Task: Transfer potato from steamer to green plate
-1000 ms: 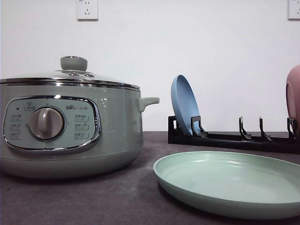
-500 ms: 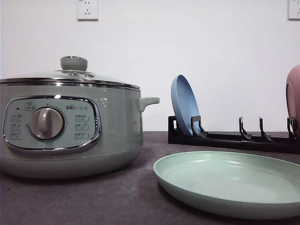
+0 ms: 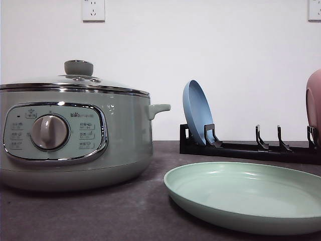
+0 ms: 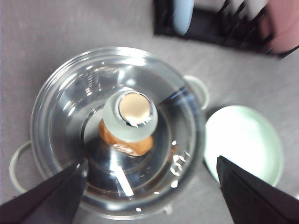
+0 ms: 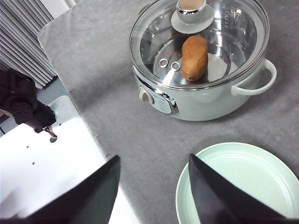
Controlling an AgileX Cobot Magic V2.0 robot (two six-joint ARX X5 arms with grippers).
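In the front view the steamer [image 3: 75, 138] is sitting at left, lid [image 3: 75, 83] on, the green plate [image 3: 246, 201] at lower right. In the left wrist view, the left fingers [image 4: 149, 196] are hanging wide open and empty above the lid knob [image 4: 131, 114], the potato [image 4: 124, 142] lying beneath the glass. In the right wrist view, the right fingers [image 5: 154, 196] are gaping empty at the bottom, the potato [image 5: 194, 57] lying lengthwise up-frame.

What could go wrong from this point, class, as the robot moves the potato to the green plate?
1. The glass lid covers the steamer, so any reach for the potato would hit glass first.
2. The left gripper hangs open above the knob; a poor grip could drop the lid.
3. The green plate lies close beside the steamer, so a lifted lid might knock it.
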